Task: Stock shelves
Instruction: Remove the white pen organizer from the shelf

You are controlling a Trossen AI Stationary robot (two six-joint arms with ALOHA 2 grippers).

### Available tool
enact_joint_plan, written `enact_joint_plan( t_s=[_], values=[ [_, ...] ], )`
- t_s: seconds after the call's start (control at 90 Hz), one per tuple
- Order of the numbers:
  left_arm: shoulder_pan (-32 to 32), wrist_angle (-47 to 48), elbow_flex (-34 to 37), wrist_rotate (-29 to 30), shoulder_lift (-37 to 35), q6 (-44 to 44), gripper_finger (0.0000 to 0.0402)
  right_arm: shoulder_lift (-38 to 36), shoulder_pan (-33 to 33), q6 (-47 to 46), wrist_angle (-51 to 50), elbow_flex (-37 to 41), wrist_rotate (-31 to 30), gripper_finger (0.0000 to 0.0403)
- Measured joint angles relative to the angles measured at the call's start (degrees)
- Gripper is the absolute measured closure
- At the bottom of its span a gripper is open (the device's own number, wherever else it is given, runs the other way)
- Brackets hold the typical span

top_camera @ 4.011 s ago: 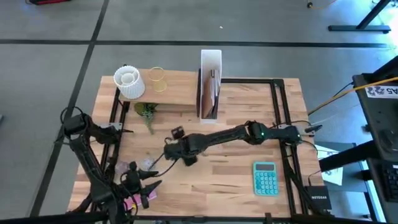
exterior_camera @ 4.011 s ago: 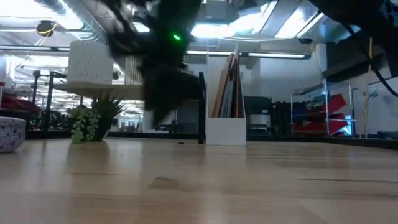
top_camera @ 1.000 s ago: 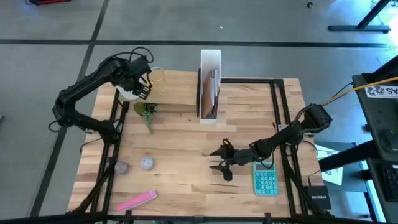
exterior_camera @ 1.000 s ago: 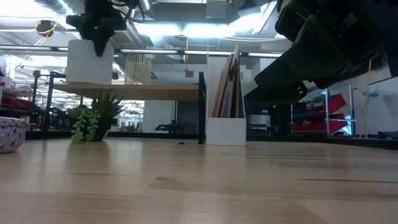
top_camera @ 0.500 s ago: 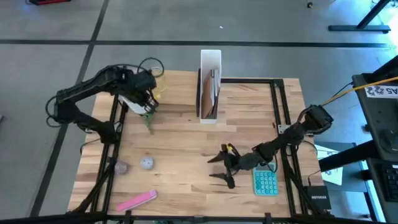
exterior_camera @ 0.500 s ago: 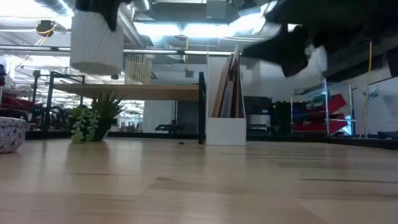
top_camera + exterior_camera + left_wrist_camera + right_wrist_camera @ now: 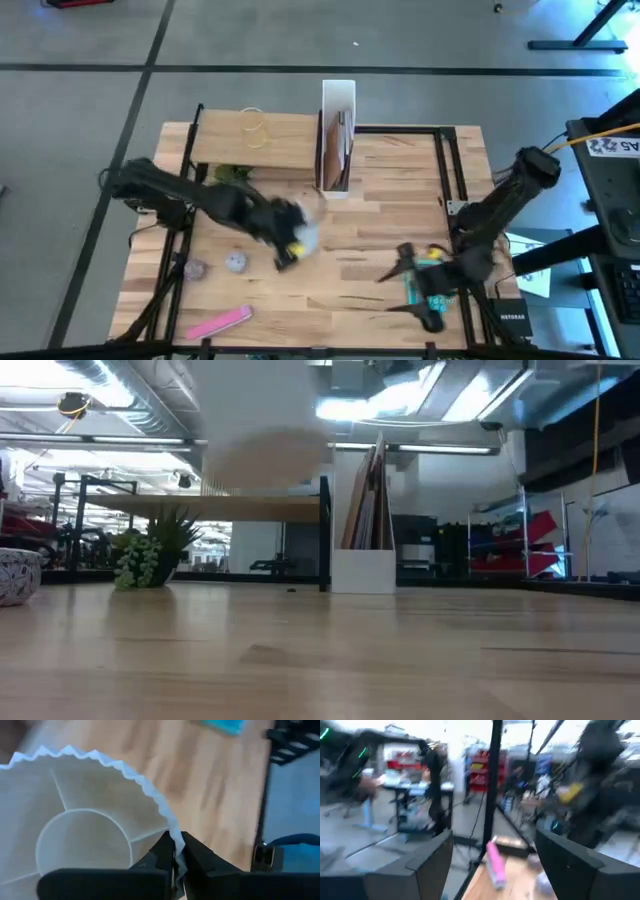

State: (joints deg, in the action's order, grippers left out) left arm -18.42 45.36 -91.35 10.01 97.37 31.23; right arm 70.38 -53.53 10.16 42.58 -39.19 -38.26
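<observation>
Carrying a white pot (image 7: pixel 85 830) clamped by its rim, the left gripper (image 7: pixel 292 243) is over mid-table, away from the shelf (image 7: pixel 262 141) and file box (image 7: pixel 338 135). Next likely: set it down. Right gripper (image 7: pixel 418 293) spread wide over the calculator (image 7: pixel 430 275). Plant (image 7: pixel 150 556), pink item (image 7: pixel 220 322) nearby.

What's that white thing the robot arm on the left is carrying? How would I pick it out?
Start at the tall white file box standing at the table's far edge, then look toward the table's middle, where the left claw pinches the rim of a white pot. Unlike the leafy green plant nearby, it is white, with a zigzag rim, and held above the tabletop.
</observation>
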Motion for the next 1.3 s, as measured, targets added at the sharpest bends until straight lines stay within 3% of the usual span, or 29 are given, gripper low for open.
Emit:
enact_joint_plan(
  t_s=[0.111, 0.2, 0.333, 0.611, 0.733, 0.878, 1.3],
  values=[
    [0.56, -17.84, -0.62, -5.07, 8.96, -9.35, 0.0401, -1.02, -2.87, 2.2, 0.12, -0.03, -13.39, 0.0139],
    [2.55, -24.33, -4.38, -6.66, 15.14, -15.23, 0.0401, -0.96, -4.64, 2.22, -0.82, 0.04, -19.21, 0.0139],
    [6.18, -25.11, -12.7, -4.17, 22.41, -23.06, 0.0401, -0.67, -7.23, 1.92, -0.8, 0.04, -20.06, 0.0139],
    [10.73, -26.25, -26.52, -7.84, 35.25, -30.09, 0.0401, -0.67, -10.86, 1.78, -0.7, 0.06, -25.54, 0.0139],
    [11.44, -31.96, -28.46, -11.72, 38.67, -30.48, 0.0401, -0.67, -12.3, 1.71, -0.69, 0.06, -26.69, 0.0139],
    [11.35, -36.19, -28.98, -12.17, 40.72, -31.71, 0.0401, -0.65, -12.85, 1.18, -0.74, 0.08, -27.34, 0.0139],
    [11.35, -38.81, -29.01, -6.85, 41.37, -34.57, 0.0356, -0.42, -12.84, -1.81, -2.16, 0.08, -28.23, 0.0139]
  ],
)
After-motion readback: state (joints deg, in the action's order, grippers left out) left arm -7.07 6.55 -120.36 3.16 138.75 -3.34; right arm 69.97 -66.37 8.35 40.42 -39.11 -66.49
